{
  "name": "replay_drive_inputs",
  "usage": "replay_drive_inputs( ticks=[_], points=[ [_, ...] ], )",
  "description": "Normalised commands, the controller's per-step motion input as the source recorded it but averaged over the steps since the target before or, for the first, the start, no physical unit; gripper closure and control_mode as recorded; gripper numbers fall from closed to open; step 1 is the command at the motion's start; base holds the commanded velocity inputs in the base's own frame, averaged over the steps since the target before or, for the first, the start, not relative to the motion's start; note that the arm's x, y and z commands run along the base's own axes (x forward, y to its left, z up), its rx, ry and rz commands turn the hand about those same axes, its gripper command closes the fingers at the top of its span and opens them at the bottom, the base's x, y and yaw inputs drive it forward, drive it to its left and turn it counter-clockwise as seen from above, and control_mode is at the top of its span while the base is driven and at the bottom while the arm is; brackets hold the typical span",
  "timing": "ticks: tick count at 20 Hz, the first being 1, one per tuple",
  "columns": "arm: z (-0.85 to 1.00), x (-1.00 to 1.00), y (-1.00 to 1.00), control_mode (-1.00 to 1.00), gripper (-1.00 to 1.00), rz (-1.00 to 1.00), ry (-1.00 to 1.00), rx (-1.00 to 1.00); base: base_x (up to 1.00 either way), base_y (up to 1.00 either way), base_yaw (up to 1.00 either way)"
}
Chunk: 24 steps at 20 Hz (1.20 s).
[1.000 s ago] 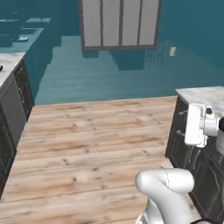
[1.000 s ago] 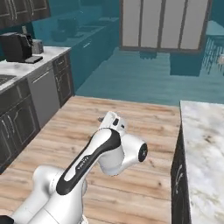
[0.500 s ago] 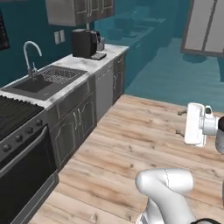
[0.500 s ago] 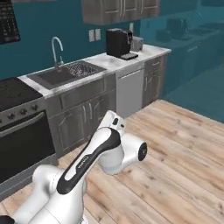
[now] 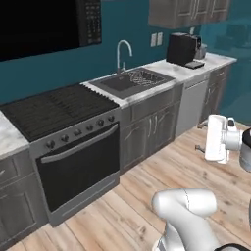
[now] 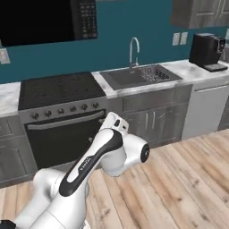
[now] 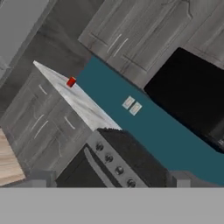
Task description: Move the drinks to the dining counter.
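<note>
A small red soda can (image 7: 71, 82) stands far off on a narrow marble top (image 7: 83, 105) against a teal wall, beside the black stove (image 7: 127, 162). My gripper (image 7: 109, 180) is open: its fingertips (image 7: 40, 178) stand wide apart with nothing between them. It hangs in mid-air well short of the can. From the left base view the white hand juts left above the wood floor, and the gripper (image 5: 200, 136) points toward the lower cabinets. The dining counter is out of view.
A black stove (image 5: 59, 110) with its oven sits at the left. To its right are a sink with a tap (image 5: 128, 81), a dishwasher (image 5: 192, 103) and a coffee machine (image 5: 182, 49). A microwave (image 6: 40, 20) hangs above the stove. Wood floor (image 6: 179, 179) lies in front.
The whole picture has swung: the base has turned from the open floor and teal far wall to the stove and sink wall. The arm keeps its pose and the gripper stays open.
</note>
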Motion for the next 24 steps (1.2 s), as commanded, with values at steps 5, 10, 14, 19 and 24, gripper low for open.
replay_drive_inputs(
  ticks=[5,10,14,19,24],
  points=[
    [0.00,0.00,0.00,1.00,-1.00,0.00,0.00,0.00,0.00,0.26,0.62],
    [0.00,0.00,0.00,1.00,-1.00,0.00,0.00,0.00,0.01,0.60,0.37],
    [0.00,0.00,0.00,1.00,-1.00,0.00,0.00,0.00,0.06,0.76,0.27],
    [0.00,0.00,0.00,1.00,-1.00,0.00,0.00,0.00,0.26,0.95,0.18],
    [0.00,0.00,0.00,1.00,-1.00,0.00,0.00,0.00,0.52,1.00,0.08]
  ],
)
